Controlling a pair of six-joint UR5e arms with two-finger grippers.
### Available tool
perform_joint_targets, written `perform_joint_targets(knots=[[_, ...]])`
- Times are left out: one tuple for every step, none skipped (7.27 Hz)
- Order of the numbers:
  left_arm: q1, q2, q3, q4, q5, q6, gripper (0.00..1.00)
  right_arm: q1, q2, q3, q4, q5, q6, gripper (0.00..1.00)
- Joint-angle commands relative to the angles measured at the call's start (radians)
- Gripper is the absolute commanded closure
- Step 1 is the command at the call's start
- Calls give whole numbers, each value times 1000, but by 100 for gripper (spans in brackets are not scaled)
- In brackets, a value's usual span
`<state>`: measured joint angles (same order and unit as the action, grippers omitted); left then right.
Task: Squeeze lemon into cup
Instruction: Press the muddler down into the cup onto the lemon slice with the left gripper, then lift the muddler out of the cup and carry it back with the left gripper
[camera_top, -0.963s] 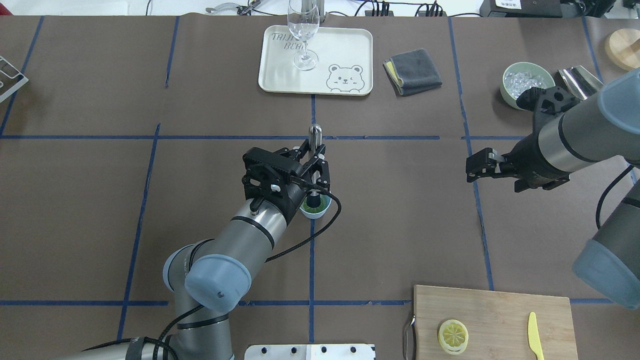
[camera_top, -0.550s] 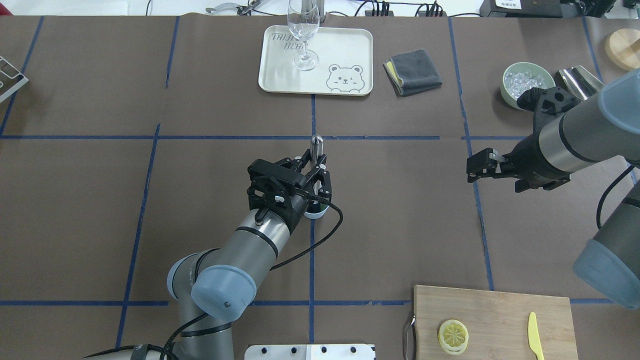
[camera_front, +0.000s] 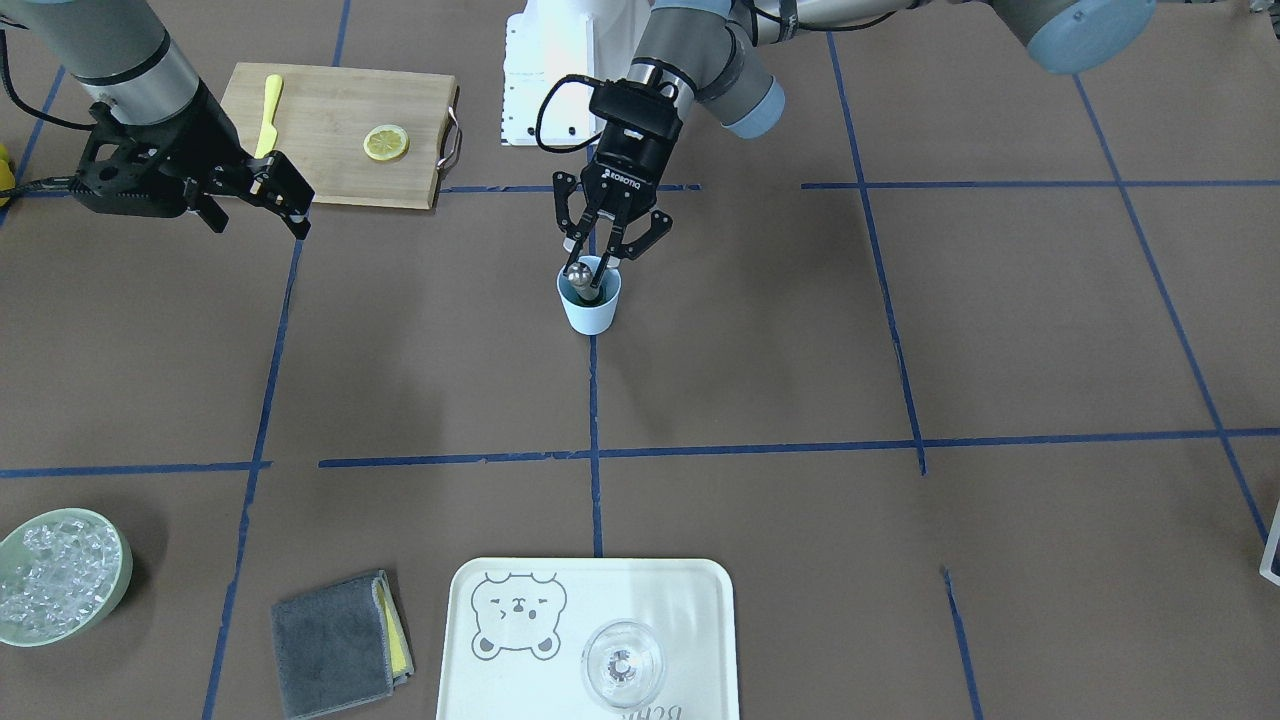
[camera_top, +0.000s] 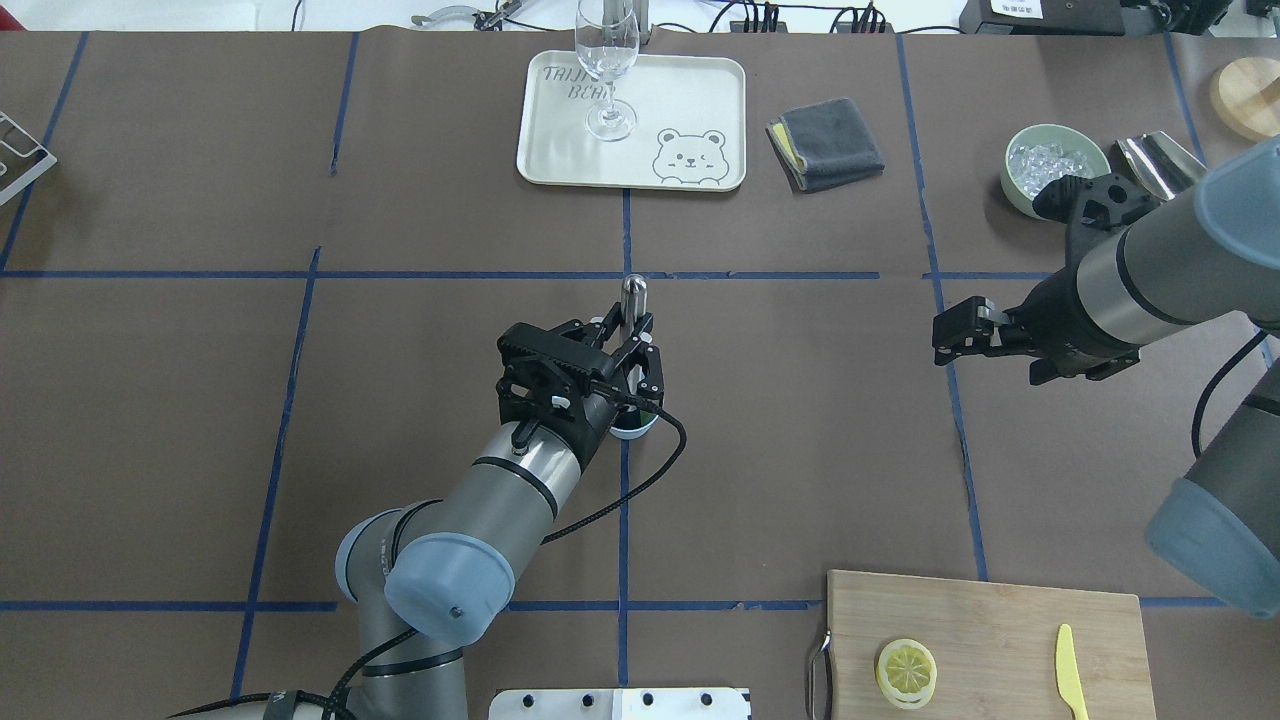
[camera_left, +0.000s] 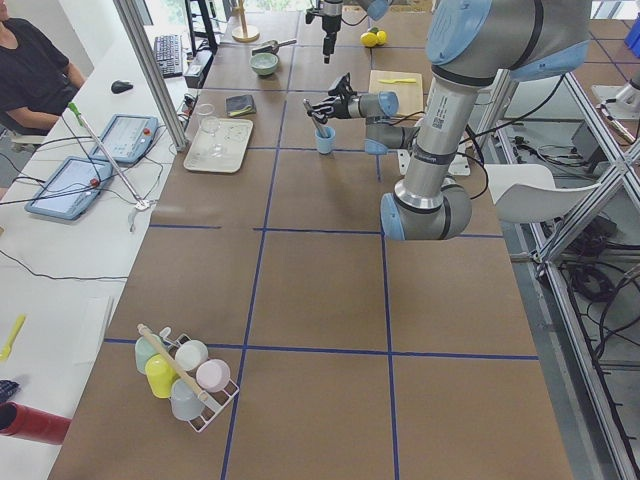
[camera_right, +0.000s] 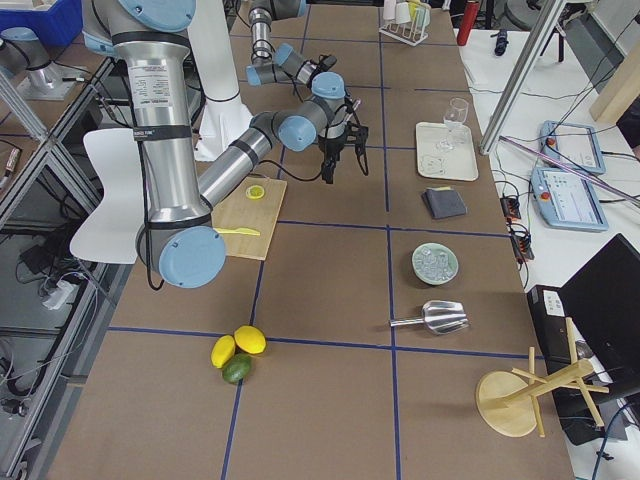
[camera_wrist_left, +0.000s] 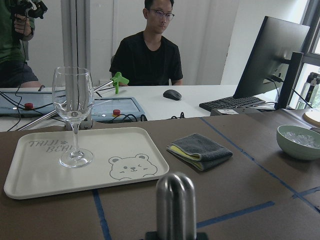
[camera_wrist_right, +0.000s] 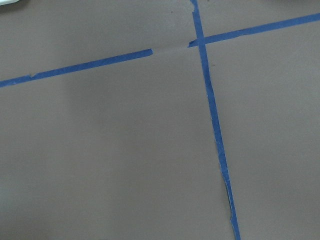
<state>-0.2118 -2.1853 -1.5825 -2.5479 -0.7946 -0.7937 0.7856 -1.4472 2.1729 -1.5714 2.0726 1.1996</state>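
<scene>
Overhead exterior camera had the left gripper (camera_top: 628, 345) clenched around a metal muddler (camera_top: 632, 296) that stood nearly upright, its lower end down in the cup (camera_front: 590, 305) directly beneath the fingers. What lay inside the cup I could not see. A lemon (camera_top: 907, 672) slice lay flat on the cutting board (camera_top: 1000, 620), well apart from the cup on the robot's right. It was nearer the right gripper (camera_top: 950, 335), whose fingers were parted wide.
</scene>
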Motion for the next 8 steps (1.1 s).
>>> perform_joint_targets(knots=[[0, -7, -26, 0, -2, 8, 100, 3, 1, 1, 1, 1, 0, 0], [-3, -7, -110, 3, -9, 13, 100, 18, 1, 4, 1, 9, 0, 0], [-12, -7, -158, 6, -14, 14, 100, 52, 1, 4, 1, 47, -9, 0], [-27, -7, -177, 9, -14, 13, 100, 87, -5, 4, -1, 81, -46, 0], [-79, -7, -194, 14, -40, 23, 100, 112, -24, -2, -1, 86, -104, 0], [-148, -2, -217, 15, -154, 74, 100, 125, -30, -10, -1, 87, -136, 0], [-190, 5, -223, 15, -204, 74, 100, 126, -35, -10, -1, 87, -137, 0], [-211, 13, -235, 20, -210, 73, 100, 126, -36, -13, -1, 86, -140, 0]])
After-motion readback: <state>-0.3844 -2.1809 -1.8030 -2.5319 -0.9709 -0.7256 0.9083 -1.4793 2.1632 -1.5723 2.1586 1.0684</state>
